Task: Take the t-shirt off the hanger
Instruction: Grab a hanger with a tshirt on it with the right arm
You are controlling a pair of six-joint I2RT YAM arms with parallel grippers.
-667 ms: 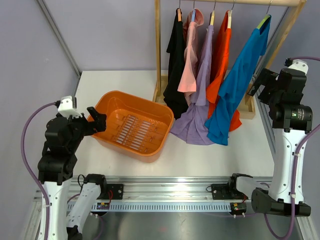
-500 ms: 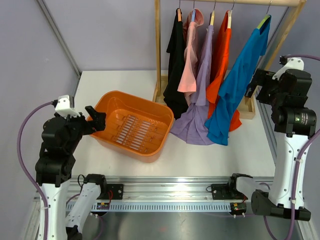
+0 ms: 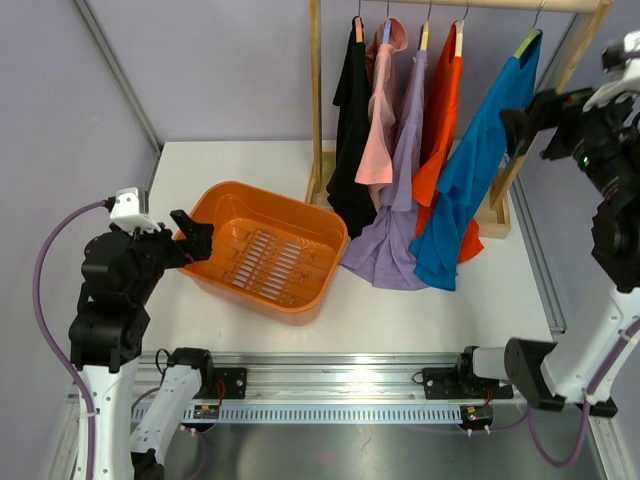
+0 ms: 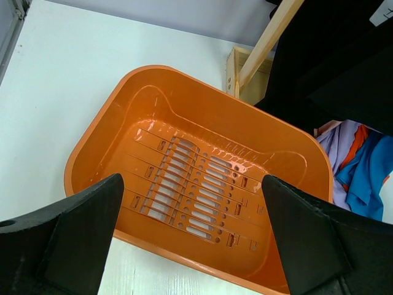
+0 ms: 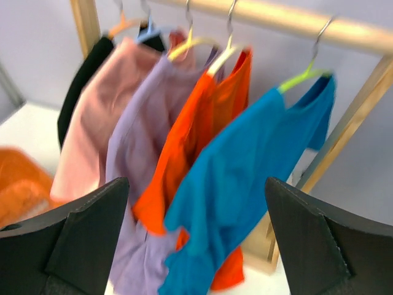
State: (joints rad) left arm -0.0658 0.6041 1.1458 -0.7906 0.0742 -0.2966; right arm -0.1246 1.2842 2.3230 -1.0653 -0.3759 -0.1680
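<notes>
**Orange basket under spread fingers**

An orange basket fills the middle of the view and sits on a white table. Its floor is slotted and shiny, and nothing lies in it. The left gripper hangs above it with its two black fingers at 7 and 5 o'clock. They are spread wide with nothing between them.

At 1 o'clock a wooden post slants down to a wooden base block just beyond the basket's far rim. A black garment covers the 2 o'clock corner. Below it, at 3 o'clock, purple cloth, an orange strip and blue cloth bunch together beside the basket's right end.
</notes>
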